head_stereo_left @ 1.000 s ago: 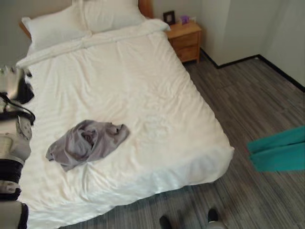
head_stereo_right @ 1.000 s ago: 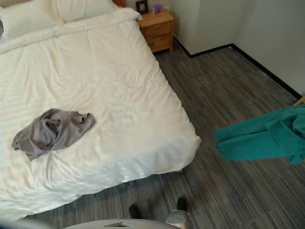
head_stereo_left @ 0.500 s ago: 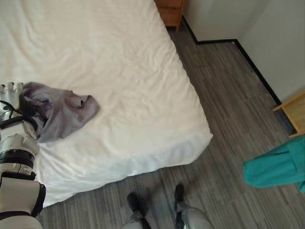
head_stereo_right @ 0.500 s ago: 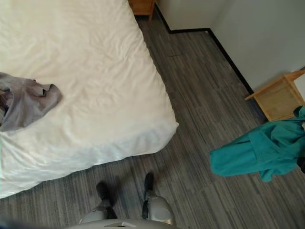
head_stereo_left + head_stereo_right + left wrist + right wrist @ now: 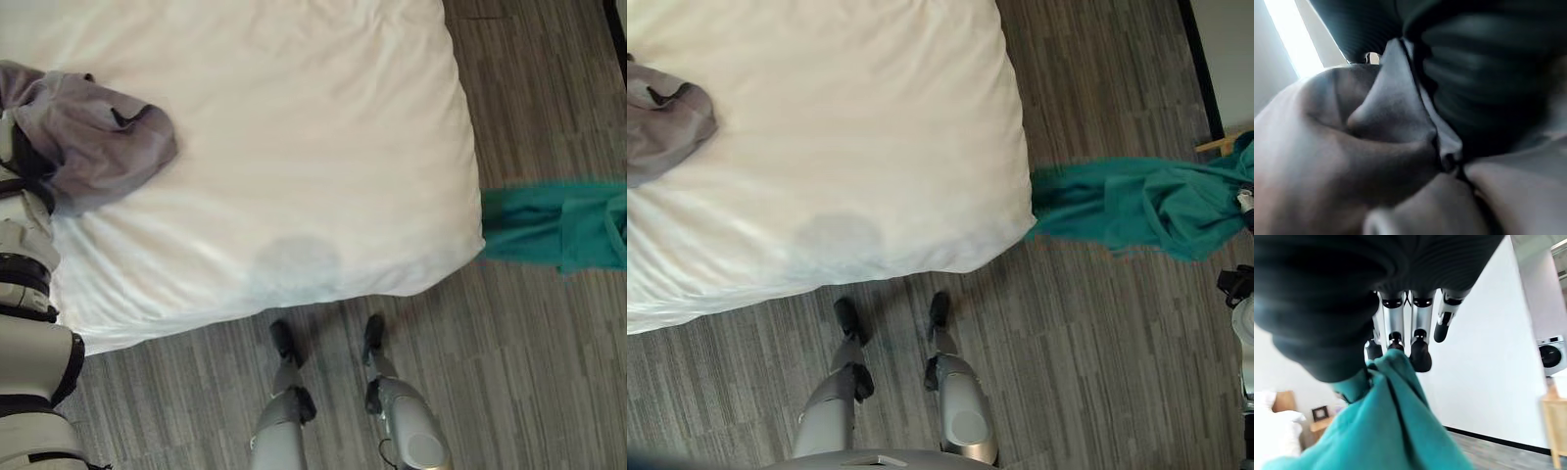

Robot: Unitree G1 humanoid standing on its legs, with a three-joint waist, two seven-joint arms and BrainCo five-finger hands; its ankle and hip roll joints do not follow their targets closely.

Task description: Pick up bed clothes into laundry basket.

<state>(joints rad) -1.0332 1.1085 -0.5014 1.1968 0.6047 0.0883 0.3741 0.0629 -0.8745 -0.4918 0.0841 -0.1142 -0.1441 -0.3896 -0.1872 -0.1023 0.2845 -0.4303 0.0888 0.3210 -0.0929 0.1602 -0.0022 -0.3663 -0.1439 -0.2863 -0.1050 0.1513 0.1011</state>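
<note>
The right hand (image 5: 1400, 340) has its fingers curled down onto a teal garment (image 5: 1136, 206), pinching a bunched fold near one end while the rest trails out sideways in the air past the corner of the bed (image 5: 323, 147) and above the grey plank floor (image 5: 1097, 372). The left hand (image 5: 22, 166) sits at the near edge of the mattress, pressed into a crumpled grey garment (image 5: 93, 137) that lies on the white duvet; from its own wrist camera there is only grey cloth (image 5: 1366, 147) bunched tight against the dark cover, with the fingers buried in the folds, so I cannot tell whether they have closed on it. No laundry basket is to be seen from where the head camera looks. Both pieces look like thin, soft, light fabric: they will sag and swing, offer no stiffness, and slip out of a shallow pinch. To my eye the teal piece is held far off centre, so the hanging tail could drag or snag on the bed corner. The grey one would be best gathered at the thick heap in its middle, not by a loose edge.
</note>
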